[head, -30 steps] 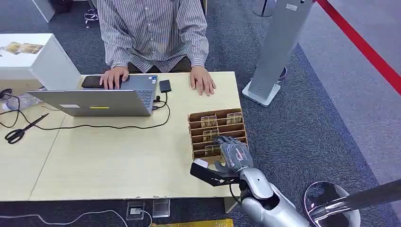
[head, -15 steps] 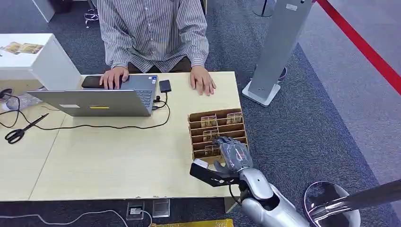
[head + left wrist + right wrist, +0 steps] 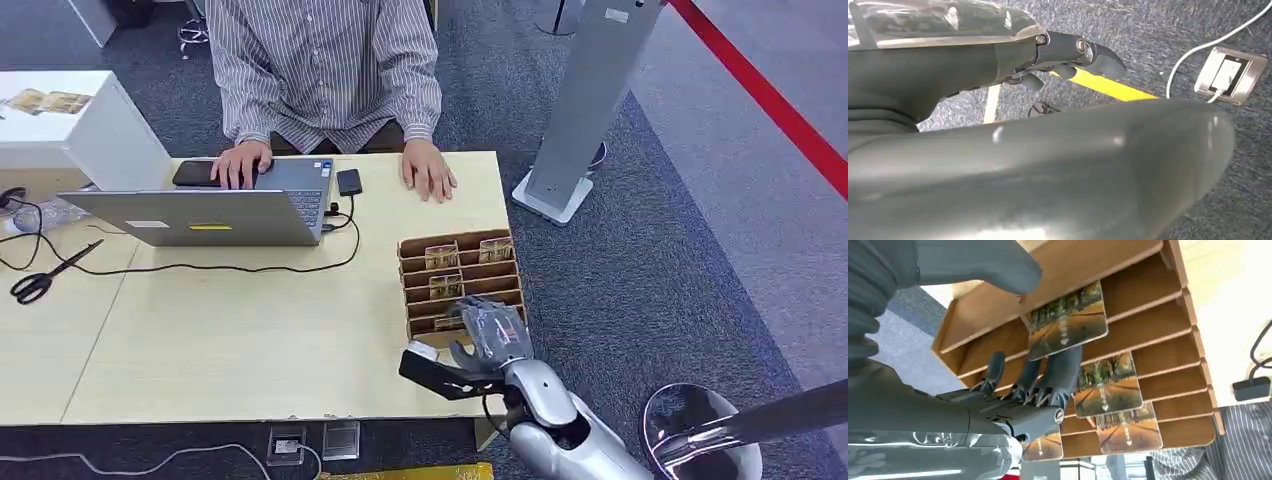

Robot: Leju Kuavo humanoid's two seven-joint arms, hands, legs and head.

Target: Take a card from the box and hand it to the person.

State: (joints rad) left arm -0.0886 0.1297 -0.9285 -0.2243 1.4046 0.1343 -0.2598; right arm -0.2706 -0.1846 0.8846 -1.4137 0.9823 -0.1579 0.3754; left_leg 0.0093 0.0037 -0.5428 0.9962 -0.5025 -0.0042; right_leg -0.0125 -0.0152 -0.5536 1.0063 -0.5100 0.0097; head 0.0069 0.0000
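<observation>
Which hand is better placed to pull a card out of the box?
Right: the right hand is already over the box, fingers on a card. The left hand hangs over the floor.

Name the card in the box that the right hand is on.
The card in the slot nearest the robot: the right hand has its thumb above it and fingers behind it. The other cards sit untouched in slots farther along the box.

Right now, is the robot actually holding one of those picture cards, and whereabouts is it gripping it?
Not yet. Its right hand is open around a card still in its slot, fingers behind it and thumb clear of it.
</observation>
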